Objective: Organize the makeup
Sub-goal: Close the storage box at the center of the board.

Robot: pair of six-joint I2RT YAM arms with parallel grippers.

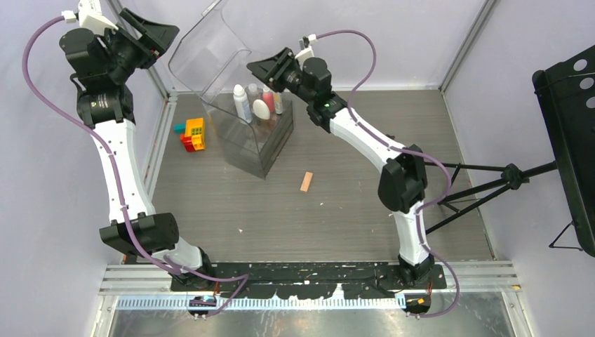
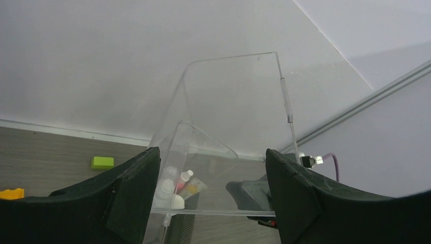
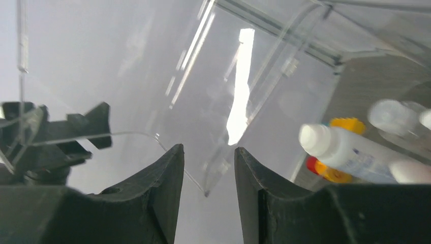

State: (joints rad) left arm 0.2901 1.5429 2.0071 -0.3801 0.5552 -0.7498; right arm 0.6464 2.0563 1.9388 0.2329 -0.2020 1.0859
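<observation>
**Makeup in the case, right claw at the lid**

Most of the makeup (image 1: 256,104) stands in the clear case (image 1: 259,151), which sits toward the table's far edge, left of centre. I can pick out a white bottle (image 3: 340,150), a pink one and a white oval compact. One peach sponge (image 1: 306,181) lies alone near the middle of the table (image 1: 351,210), well apart from both claws.

The right claw (image 3: 209,155) hangs just right of the bottles, at the edge of the raised lid (image 1: 210,49). Its fingers are part-way apart, and the lid's clear corner sits in the gap with daylight on either side (no contact that I can see).

The left claw (image 2: 213,157) is held high over the far-left corner, spread wide and holding nothing, looking across at the case.

The table is dark wood-grain. Toy bricks (image 1: 192,133) lie just left of the case. Pale lilac walls close in the table, and a black stand (image 1: 505,172) is off the right edge.
</observation>
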